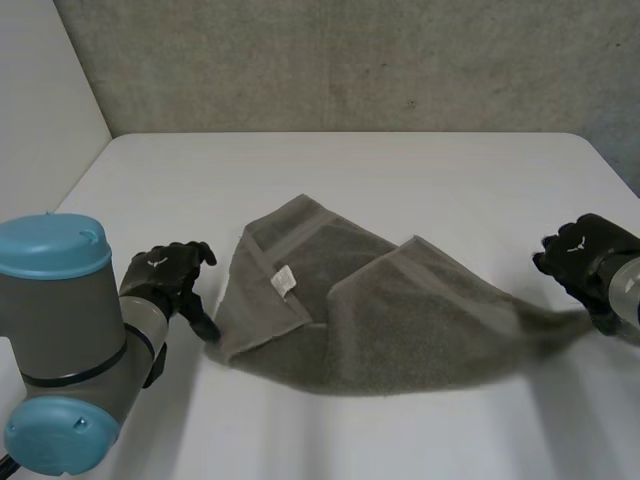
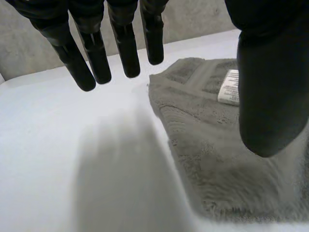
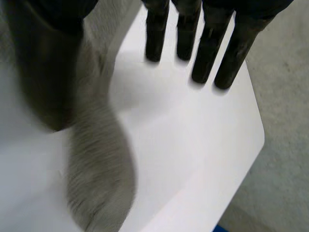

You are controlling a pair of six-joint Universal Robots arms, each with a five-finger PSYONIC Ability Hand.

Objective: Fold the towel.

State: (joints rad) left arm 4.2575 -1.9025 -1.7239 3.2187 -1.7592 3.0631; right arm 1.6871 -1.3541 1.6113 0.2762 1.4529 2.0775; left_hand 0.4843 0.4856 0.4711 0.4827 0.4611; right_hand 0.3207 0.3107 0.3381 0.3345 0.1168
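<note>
A grey towel [image 1: 370, 310] lies loosely bunched in the middle of the white table [image 1: 350, 170], partly folded over itself, with a white label [image 1: 284, 280] showing near its left edge. My left hand [image 1: 170, 275] hovers just off the towel's left corner; its straight fingers [image 2: 96, 53] stand spread from the thumb [image 2: 270, 87] and hold nothing, the towel [image 2: 217, 164] lying below the thumb. My right hand [image 1: 585, 255] is at the towel's stretched-out right corner [image 1: 565, 322]. There its fingers [image 3: 207, 48] are straight and open, with the towel corner [image 3: 96, 183] lying beneath the thumb [image 3: 43, 63].
The table's right edge [image 3: 241, 159] runs close beyond my right hand, with floor below it. A grey wall [image 1: 350, 60] stands behind the table's far edge. White tabletop extends in front of and behind the towel.
</note>
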